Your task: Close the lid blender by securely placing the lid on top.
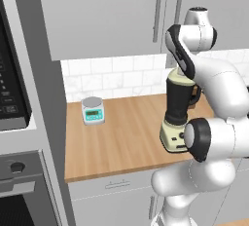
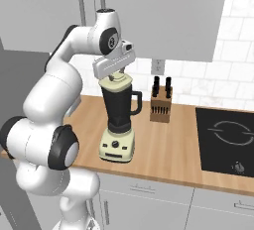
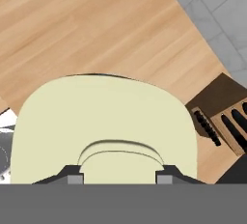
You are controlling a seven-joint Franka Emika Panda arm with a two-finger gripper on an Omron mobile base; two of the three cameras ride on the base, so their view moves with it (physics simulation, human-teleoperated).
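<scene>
The blender (image 2: pixel 119 110) stands on the wooden counter, a dark jar with a side handle on a cream base (image 2: pixel 117 147); the left base view shows the blender (image 1: pixel 177 102) partly behind my arm. The cream-yellow lid (image 2: pixel 117 82) lies level at the jar's rim, and I cannot tell whether it is pressed fully home. Straight above the jar, my gripper (image 2: pixel 117 77) points down and is shut on the lid's centre knob. In the hand view the lid (image 3: pixel 103 117) spreads wide below the gripper (image 3: pixel 119 175), whose fingertips (image 3: pixel 72 177) flank the knob.
A small grey scale (image 1: pixel 92 110) with a teal display sits at the counter's back left. A knife block (image 2: pixel 160 106) stands just right of the blender, and a black cooktop (image 2: pixel 225 140) lies further right. Upper cabinets hang close overhead. An oven column (image 1: pixel 19 122) bounds the left.
</scene>
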